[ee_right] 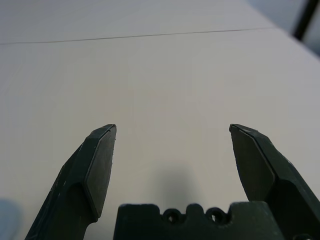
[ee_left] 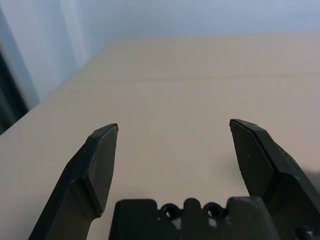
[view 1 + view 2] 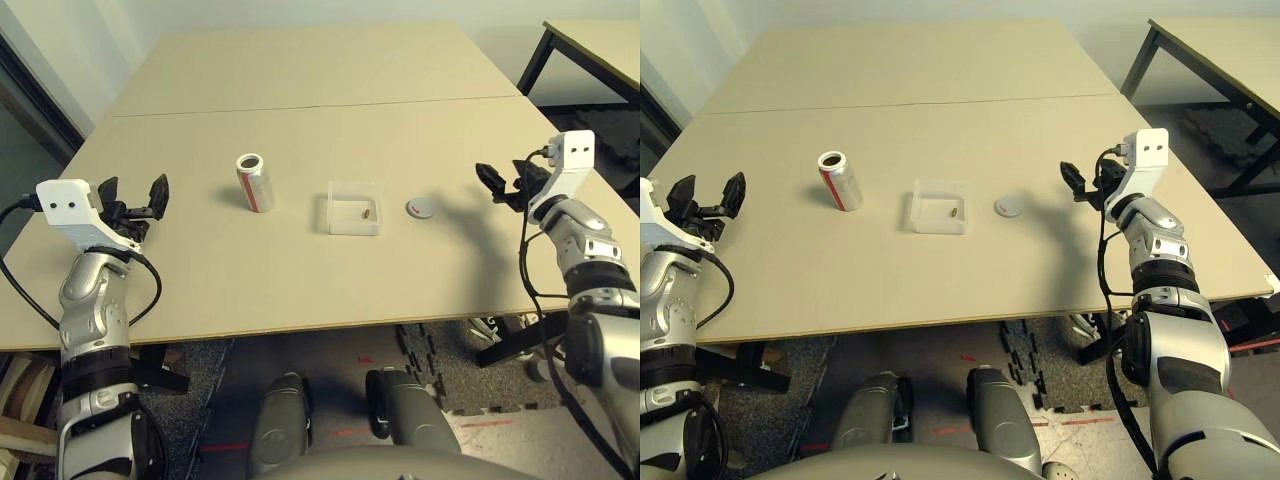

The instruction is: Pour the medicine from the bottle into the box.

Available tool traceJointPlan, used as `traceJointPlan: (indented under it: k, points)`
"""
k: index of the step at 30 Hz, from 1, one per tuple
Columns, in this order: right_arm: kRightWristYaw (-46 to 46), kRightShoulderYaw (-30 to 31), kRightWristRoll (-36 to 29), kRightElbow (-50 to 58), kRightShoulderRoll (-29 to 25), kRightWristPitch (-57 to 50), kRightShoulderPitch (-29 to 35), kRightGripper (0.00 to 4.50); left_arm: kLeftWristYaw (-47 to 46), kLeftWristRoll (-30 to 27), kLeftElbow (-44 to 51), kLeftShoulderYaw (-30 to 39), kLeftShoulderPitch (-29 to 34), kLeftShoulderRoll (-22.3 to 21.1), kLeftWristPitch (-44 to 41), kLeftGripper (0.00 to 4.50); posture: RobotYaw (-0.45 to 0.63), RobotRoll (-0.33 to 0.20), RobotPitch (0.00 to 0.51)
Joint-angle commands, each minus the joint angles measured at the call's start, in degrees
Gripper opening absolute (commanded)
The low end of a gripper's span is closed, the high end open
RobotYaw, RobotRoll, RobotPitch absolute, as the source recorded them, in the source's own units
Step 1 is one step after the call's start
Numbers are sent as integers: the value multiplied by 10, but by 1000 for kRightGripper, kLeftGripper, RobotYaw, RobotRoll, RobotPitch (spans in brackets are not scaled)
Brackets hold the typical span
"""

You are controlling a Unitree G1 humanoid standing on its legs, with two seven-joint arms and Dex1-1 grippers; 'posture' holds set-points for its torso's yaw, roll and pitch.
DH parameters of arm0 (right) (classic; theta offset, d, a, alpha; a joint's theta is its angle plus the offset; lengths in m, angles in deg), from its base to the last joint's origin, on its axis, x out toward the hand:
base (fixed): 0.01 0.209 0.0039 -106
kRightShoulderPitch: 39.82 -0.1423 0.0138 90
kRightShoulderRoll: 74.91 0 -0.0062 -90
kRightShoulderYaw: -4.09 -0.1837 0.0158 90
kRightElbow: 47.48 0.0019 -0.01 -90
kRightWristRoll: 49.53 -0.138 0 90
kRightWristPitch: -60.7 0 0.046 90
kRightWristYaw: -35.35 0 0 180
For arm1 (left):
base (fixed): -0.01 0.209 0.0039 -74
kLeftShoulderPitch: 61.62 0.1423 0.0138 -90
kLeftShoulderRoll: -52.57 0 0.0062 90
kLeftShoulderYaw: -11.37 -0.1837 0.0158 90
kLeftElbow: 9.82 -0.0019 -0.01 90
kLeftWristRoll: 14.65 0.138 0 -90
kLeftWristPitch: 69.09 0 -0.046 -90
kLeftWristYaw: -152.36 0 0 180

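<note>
The bottle (image 3: 255,182), white-grey with a red stripe, stands upright left of the table's middle, its mouth open and uncapped. To its right sits the clear square box (image 3: 340,226) with a tiny brownish medicine pill (image 3: 367,213) inside. My left gripper (image 3: 135,196) hovers open near the table's left edge, well apart from the bottle; in the left wrist view its fingers (image 2: 102,160) hold nothing. My right gripper (image 3: 503,184) is open over the table's right side, past the box, and its fingers (image 1: 100,160) are empty too.
A flat grey cap disc (image 3: 420,208) lies just right of the box. The beige table (image 3: 300,120) stretches far back, with a seam across it. A second table (image 3: 590,45) with black legs stands at the back right.
</note>
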Motion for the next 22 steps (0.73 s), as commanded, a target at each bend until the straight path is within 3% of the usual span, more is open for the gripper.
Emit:
traceJointPlan:
  k: [1,11,22]
  points:
    - [57,-27,-4,-29,3,33,-10,4500,8,11,-65,-3,-29,-9,31,4483,-38,0,72]
    - [152,-25,27,-64,3,93,-22,4500,-3,27,-178,-7,-66,-16,84,4483,-45,0,71]
    - [128,-25,25,-64,21,93,-27,4500,-30,22,-216,2,-85,-12,111,4483,-40,0,67]
